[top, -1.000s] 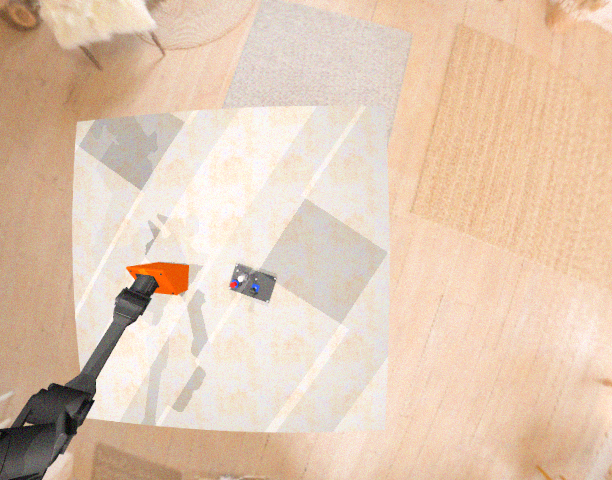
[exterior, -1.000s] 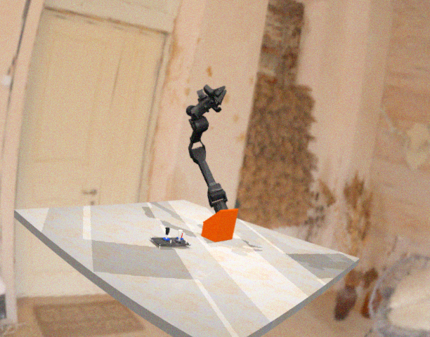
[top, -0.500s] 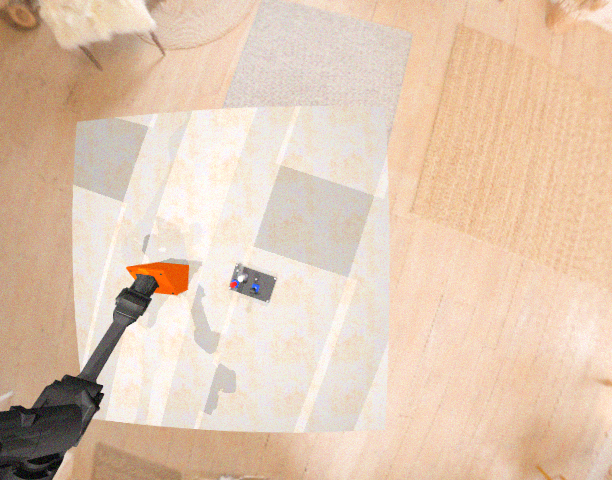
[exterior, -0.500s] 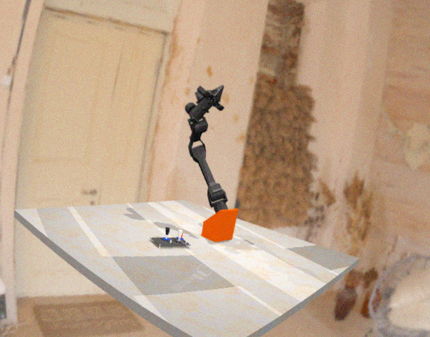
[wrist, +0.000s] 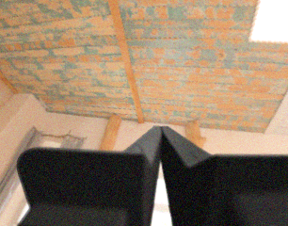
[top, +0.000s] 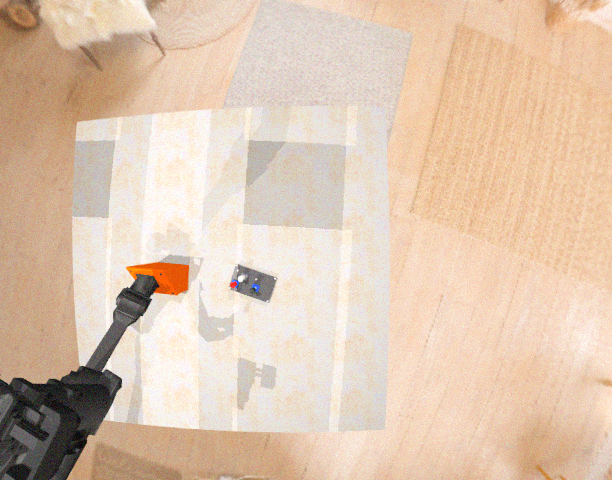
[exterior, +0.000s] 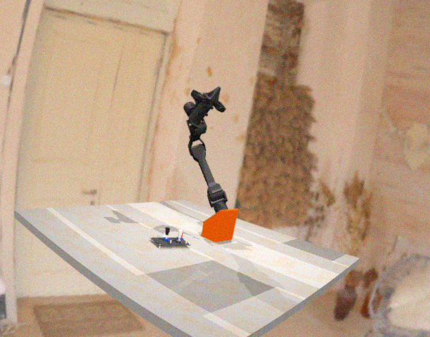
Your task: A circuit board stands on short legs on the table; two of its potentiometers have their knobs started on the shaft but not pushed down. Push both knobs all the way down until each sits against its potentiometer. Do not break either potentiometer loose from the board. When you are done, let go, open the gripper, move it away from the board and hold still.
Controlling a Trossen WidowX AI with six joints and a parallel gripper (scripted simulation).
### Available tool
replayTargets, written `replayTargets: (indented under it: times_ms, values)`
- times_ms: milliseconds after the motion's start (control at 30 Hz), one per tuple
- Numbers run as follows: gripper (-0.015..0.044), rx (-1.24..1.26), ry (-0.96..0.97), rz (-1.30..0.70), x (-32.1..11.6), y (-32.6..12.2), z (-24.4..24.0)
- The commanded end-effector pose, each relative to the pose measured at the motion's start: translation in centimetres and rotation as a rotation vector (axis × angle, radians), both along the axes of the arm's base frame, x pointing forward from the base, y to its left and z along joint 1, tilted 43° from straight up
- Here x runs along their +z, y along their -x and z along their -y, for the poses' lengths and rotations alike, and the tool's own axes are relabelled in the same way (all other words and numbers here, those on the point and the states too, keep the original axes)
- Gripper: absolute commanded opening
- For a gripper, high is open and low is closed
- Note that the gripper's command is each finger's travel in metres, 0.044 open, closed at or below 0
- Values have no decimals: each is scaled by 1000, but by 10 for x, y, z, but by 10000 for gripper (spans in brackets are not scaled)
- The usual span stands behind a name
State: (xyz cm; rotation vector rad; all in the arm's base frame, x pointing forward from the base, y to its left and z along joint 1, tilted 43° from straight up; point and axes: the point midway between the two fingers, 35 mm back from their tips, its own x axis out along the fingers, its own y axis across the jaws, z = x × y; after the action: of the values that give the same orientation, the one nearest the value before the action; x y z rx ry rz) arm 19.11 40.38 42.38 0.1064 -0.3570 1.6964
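The dark circuit board (top: 265,290) (exterior: 158,242) stands on the table, a little above its top. A black knob (top: 253,290) (exterior: 167,230) stands upright over one blue potentiometer (top: 256,287) (exterior: 166,239), with its top well above the board. A red part (top: 234,284) (exterior: 182,235) stands at the other blue potentiometer, close to a white upright part (top: 242,277) (exterior: 180,233). How far each knob sits from its potentiometer is too small to tell. My gripper (exterior: 219,88) (wrist: 160,133) is shut with nothing between its fingertips. It is high above the table, far from the board, pointing upward.
The orange arm base (top: 174,279) (exterior: 218,226) stands on the patterned table (top: 296,382) (exterior: 116,253) beside the board. The arm (top: 110,343) (exterior: 204,166) rises from it, and toward the lower left in the top view. The wrist view shows ceiling and wall.
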Motion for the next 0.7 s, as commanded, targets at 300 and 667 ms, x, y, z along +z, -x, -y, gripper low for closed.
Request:
replayTargets:
  times_ms: [300, 667]
  values:
    - [0, -233, 114, 106, -45, -52, -8]
    - [0, -405, 262, 222, -90, -93, -5]
